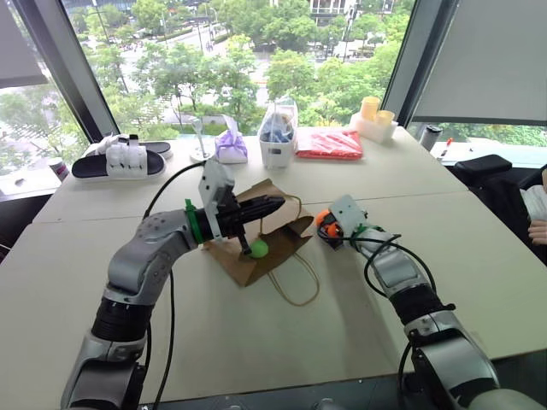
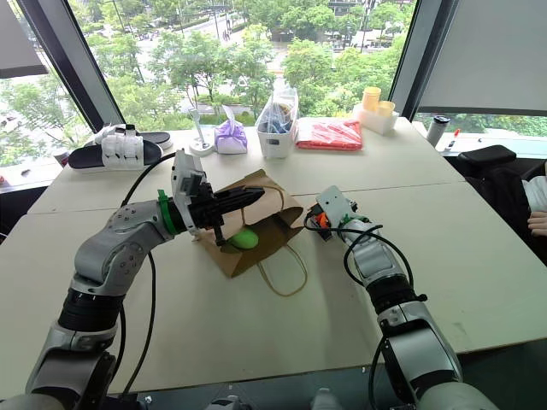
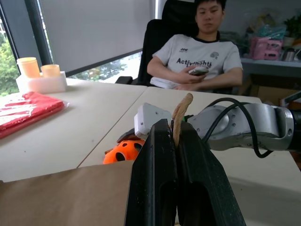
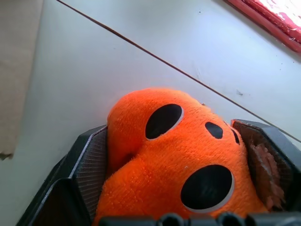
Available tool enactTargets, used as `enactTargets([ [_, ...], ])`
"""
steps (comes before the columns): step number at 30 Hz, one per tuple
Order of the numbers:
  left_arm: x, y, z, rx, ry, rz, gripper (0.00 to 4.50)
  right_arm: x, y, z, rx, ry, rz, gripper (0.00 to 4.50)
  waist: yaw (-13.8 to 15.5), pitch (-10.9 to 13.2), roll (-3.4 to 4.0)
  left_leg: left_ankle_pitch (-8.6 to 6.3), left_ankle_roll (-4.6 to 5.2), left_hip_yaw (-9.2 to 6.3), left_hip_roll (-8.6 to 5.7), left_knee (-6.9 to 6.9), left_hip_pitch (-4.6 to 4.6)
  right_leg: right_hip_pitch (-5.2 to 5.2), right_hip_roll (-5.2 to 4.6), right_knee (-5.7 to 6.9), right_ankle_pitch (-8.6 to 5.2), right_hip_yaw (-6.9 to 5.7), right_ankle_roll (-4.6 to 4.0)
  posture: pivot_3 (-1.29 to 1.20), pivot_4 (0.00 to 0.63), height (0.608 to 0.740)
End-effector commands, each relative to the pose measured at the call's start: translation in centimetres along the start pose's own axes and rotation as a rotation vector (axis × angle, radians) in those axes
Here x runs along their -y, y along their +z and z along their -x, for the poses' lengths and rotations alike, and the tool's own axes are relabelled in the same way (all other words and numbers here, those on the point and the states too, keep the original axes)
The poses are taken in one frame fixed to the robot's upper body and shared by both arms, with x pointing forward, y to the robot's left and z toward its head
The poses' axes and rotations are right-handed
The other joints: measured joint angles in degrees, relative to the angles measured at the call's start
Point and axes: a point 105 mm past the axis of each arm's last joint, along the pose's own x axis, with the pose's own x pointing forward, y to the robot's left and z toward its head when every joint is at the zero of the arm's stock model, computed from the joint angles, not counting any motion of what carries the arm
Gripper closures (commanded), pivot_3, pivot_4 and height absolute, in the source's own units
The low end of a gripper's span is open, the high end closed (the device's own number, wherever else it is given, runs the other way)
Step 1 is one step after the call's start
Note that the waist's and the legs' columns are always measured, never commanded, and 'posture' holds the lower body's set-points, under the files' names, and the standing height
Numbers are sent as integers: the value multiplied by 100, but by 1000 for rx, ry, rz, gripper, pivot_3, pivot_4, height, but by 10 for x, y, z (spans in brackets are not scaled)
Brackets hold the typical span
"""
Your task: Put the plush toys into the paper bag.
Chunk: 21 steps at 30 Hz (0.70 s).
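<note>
Paper bag (image 2: 256, 224) lies on its side mid-table (image 2: 479, 248), mouth toward the near right, one loop handle (image 2: 286, 275) trailing on the tabletop toward the near edge. Green toy (image 2: 244, 238) sits in the bag's mouth, partly under the upper flap.

Left gripper (image 2: 248, 198) reaches over the bag from the left, raised off the table. Its fingers (image 3: 155, 179) are pressed together on the bag's other tan handle (image 3: 180, 115), which sticks up between them in the left wrist view; the top edge of the bag is lifted with it.

Right gripper (image 1: 327, 225) is on the table just right of the bag, at the orange toy (image 4: 174, 155). In the right wrist view the toy lies between the two spread fingers (image 4: 89, 165), its orange plush filling the gap; both pads touch or nearly touch its sides. Cannot tell whether they are squeezing it. Toy rests on the tabletop, apart from the bag.

Far edge, left to right: sandal (image 2: 115, 147), purple pouch (image 2: 231, 137), clear bag with blue contents (image 2: 278, 126), red packet (image 2: 330, 134), yellow cups (image 2: 376, 104). A person (image 3: 197, 56) sits at the far right, holding a phone.
</note>
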Motion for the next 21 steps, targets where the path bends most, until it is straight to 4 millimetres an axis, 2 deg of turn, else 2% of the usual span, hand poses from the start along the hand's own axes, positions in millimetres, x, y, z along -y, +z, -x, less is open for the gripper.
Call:
enactTargets([
  [1, -1, 14, 3, 37, 13, -66, 4500, 11, -2, 0, -14, -46, 4, 1812, 8, 0, 0, 0, -1, -1, 0, 0, 0, 0, 0, 1, 0, -1, 0, 0, 150, 740],
  [4, 0, 12, 5, 35, 13, -61, 4500, 16, -12, 4, -40, -63, 0, 3267, 1, 0, 0, 1, -1, -1, 0, 0, 0, 0, 0, 1, 0, 0, 0, 0, 150, 740],
  [6, 0, 11, 5, 34, 13, -58, 4500, 21, -17, 8, -46, -85, -26, 4050, 7, 0, 0, 1, -1, -2, 0, -1, 0, 0, 0, 1, 0, -1, 0, 0, 150, 740],
  [9, 0, 10, 3, 36, 11, -56, 4500, 30, -5, 28, 28, -89, -111, 4050, 55, 0, 0, 1, -1, -7, -1, -2, 0, 0, 0, 2, 0, -1, 0, 0, 150, 740],
  [11, -1, 12, 1, 43, 12, -49, 4500, 30, 10, 53, 102, -52, -153, 4050, 70, 0, 1, 1, -1, -17, -3, 0, -7, 0, 0, 2, 0, -3, 0, 0, 150, 740],
  [12, -2, 13, 0, 47, 12, -43, 4500, 25, 19, 76, 144, 0, -174, 4050, 81, 0, 1, 1, -1, -19, -5, -2, -11, -2, -2, -1, 0, -2, 1, 0, 150, 740],
  [14, -4, 15, -1, 51, 9, -34, 4500, 5, 31, 110, 187, 113, -199, 4050, 59, 0, 2, -2, 3, -18, -6, -5, -21, -14, -5, 0, 0, -2, 2, 0, 150, 740],
  [16, -5, 16, -2, 54, 5, -28, 4500, -14, 38, 130, 200, 200, -218, 4050, 13, 0, 2, -6, 10, -14, -5, -8, -19, -16, -5, -2, 0, -1, 2, 0, 150, 740],
  [18, -6, 17, -3, 57, -3, -15, 4500, -40, 48, 140, 220, 279, -268, 4050, -41, 0, 1, -22, 38, -8, 5, -9, 0, -12, -3, 1, 0, 1, 2, 0, 150, 740],
  [21, -6, 18, -3, 60, -10, -6, 4500, -70, 61, 139, 235, 357, -336, 4050, -52, 0, 1, -20, 35, -8, 12, -12, 34, 14, 6, 8, 1, -1, -3, 0, 150, 740],
])
